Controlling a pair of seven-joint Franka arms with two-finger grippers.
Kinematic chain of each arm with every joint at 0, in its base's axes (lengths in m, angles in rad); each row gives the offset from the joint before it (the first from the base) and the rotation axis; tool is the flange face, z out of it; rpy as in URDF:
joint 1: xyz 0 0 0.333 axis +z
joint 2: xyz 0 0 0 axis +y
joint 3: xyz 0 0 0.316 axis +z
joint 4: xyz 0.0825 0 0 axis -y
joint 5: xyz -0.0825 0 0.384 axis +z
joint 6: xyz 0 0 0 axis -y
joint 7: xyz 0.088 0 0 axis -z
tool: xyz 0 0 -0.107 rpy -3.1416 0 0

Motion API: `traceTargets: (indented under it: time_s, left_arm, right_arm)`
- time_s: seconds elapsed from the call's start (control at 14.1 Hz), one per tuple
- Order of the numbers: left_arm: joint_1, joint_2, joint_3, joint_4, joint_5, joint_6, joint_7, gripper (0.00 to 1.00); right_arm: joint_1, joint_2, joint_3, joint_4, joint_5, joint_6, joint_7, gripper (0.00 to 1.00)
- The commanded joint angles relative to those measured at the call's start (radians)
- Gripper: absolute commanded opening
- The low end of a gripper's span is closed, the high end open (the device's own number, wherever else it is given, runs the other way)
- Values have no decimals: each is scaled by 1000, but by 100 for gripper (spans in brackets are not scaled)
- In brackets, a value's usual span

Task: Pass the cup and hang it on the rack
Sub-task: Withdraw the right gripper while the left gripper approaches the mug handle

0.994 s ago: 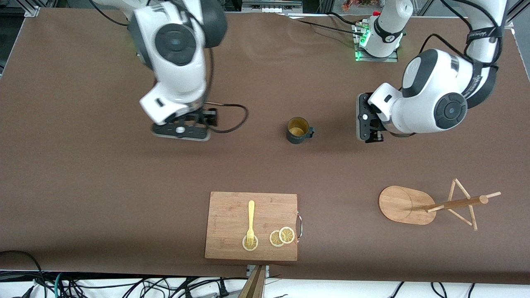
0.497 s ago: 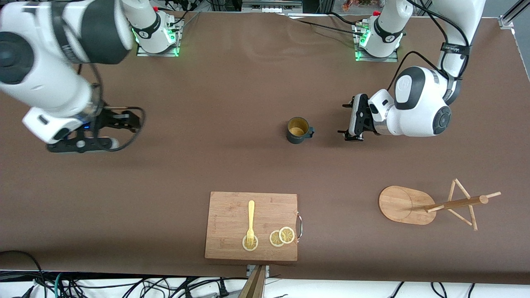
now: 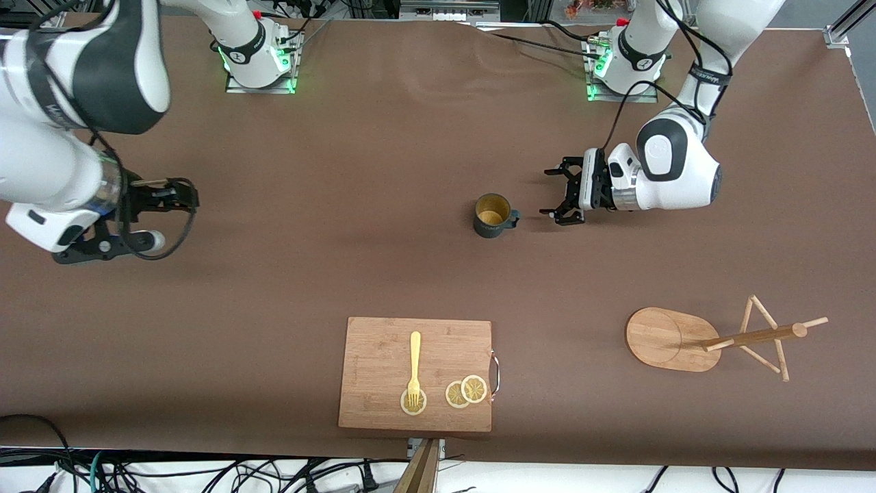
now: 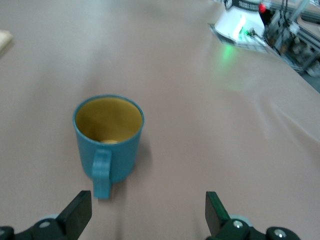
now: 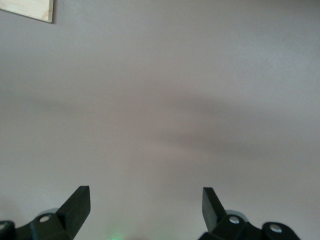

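Observation:
The dark teal cup [image 3: 493, 215] stands upright near the middle of the table, its tan inside showing and its handle turned toward the left arm's end. My left gripper [image 3: 551, 193] is low beside the handle, a short way off, open and pointed at the cup. In the left wrist view the cup [image 4: 107, 137] sits ahead of the left gripper [image 4: 147, 214], with nothing between its fingers. The bamboo rack [image 3: 669, 339] stands nearer the front camera, at the left arm's end. My right gripper [image 3: 109, 248] waits open over bare table at the right arm's end, and nothing lies between its fingers [image 5: 75, 205].
A wooden cutting board [image 3: 383, 356] lies near the front edge, carrying a yellow fork [image 3: 415, 363] and lemon slices [image 3: 466, 391]. One corner of the cutting board [image 5: 27, 10] shows in the right wrist view. Cables run along the table's front edge.
The right arm has swung away from the middle to its own end of the table. The left gripper has turned partway toward level and moved closer to the cup. The cup has not moved.

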Motion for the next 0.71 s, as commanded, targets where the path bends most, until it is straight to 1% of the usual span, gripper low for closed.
traceTargets:
  time_s: [0.0, 0.07, 0.14, 0.21, 0.28, 0.36, 0.43, 0.5, 0.57, 0.64]
  left_arm:
    - [0, 72, -1, -14, -167, 14, 233, 100]
    - [-3, 91, -1, -13, -198, 14, 244, 100]
    - [-2, 103, -1, -13, -229, 14, 269, 100]
    - [-2, 119, -1, -13, -265, 14, 301, 100]
    - [-2, 143, -1, -13, -323, 12, 344, 100]
    - [-2, 168, -1, -14, -382, 11, 397, 100]
    - [-2, 191, -1, -13, -437, 6, 450, 100]
    - [-2, 208, -1, -13, -472, 1, 480, 100]
    - [-2, 217, -1, -10, -491, 1, 488, 100]
    - [-2, 222, -1, -5, -502, 1, 488, 100]
  right_arm:
    - [-220, -91, 176, -36, 11, -16, -107, 99]
    - [-306, -112, 265, -41, -1, -13, -133, 99]
    - [-379, -134, 338, -44, -4, -11, -138, 99]
    - [-425, -158, 389, -57, -23, -9, -135, 99]
    - [-454, -190, 435, -91, -74, -2, -131, 99]
    - [-489, -223, 477, -135, -124, 16, -126, 99]
    - [-551, -269, 532, -206, -142, 68, -126, 99]
    - [-636, -331, 601, -299, -139, 145, -126, 99]
    - [-705, -373, 670, -367, -136, 197, -124, 99]
    - [-744, -379, 698, -379, -127, 204, -121, 99]
